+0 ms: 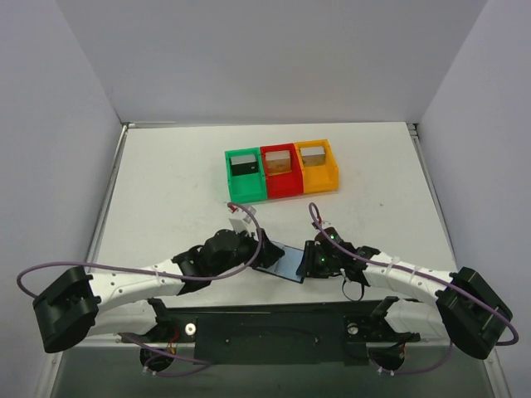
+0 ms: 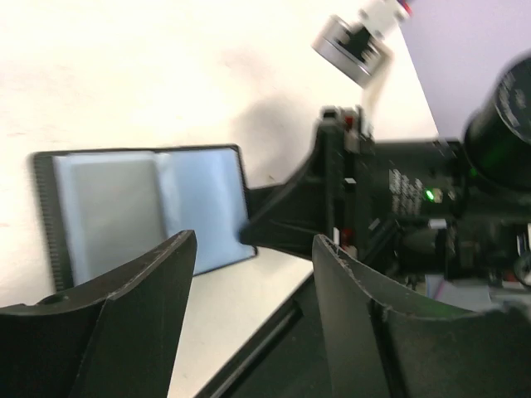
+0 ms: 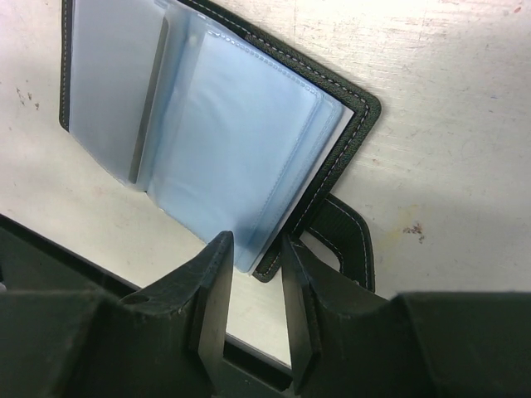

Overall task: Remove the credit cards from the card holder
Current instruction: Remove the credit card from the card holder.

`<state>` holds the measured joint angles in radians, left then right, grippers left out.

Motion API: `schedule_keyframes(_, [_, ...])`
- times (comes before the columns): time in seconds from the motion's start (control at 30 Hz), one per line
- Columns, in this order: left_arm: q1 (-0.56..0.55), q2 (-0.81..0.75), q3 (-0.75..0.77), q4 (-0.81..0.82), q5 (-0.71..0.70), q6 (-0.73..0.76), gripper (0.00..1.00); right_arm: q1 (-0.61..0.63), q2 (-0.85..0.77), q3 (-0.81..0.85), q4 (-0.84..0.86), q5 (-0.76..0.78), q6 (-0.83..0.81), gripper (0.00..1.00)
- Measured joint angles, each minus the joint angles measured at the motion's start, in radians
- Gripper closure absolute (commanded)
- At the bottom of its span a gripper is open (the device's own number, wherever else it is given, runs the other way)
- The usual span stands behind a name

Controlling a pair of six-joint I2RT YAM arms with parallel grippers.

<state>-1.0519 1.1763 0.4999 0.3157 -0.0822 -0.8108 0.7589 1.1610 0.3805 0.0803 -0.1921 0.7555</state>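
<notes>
Seen from above, the card holder (image 1: 282,259) lies open and flat on the white table (image 1: 166,191), close to the near edge, between your two arms. Its black cover faces down and its pale blue clear sleeves face up.

Your left gripper (image 1: 259,249) sits at 9 o'clock of the holder. In its wrist view the fingers (image 2: 141,298) are spread wide with nothing between them, hanging well above the holder.

Your right gripper (image 1: 309,259) sits at 3 o'clock of the holder. In its wrist view the jaws are drawn close and stand slightly apart over the corner of the sleeves and the stitched cover edge. The holder's black strap tab (image 3: 344,240) lies just beside the right-hand finger.

Whether cards sit inside the sleeves cannot be told.

At 12 o'clock of the holder, well apart from it, stand three bins in a row: green (image 1: 246,176), red (image 1: 280,172), orange (image 1: 318,167).
</notes>
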Motion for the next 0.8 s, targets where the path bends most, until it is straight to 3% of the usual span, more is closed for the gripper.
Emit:
schedule_keyframes(0.03, [0.016,-0.021,-0.003,-0.018,-0.021,-0.003,0.26,0.0,0.0,-0.001,0.001,0.0,0.0,0.71])
schedule_keyframes(0.07, [0.032,-0.032,-0.005,-0.035,-0.037,-0.006,0.1,0.0,0.0,-0.001,0.003,-0.002,0.0,0.71])
schedule_keyframes(0.1, [0.047,-0.034,-0.005,-0.052,-0.051,-0.012,0.09,-0.001,0.0,-0.001,0.005,-0.003,0.0,0.71])
schedule_keyframes(0.3, [0.071,-0.005,-0.033,-0.116,-0.082,-0.077,0.08,-0.006,0.0,-0.001,0.008,-0.014,0.0,0.69])
schedule_keyframes(0.53, [0.092,0.078,-0.114,-0.072,-0.058,-0.182,0.08,-0.006,0.0,-0.001,0.009,-0.016,0.0,0.69])
schedule_keyframes(0.8, [0.098,0.134,-0.102,-0.031,-0.042,-0.182,0.12,-0.007,0.0,-0.001,0.01,-0.018,0.0,0.69])
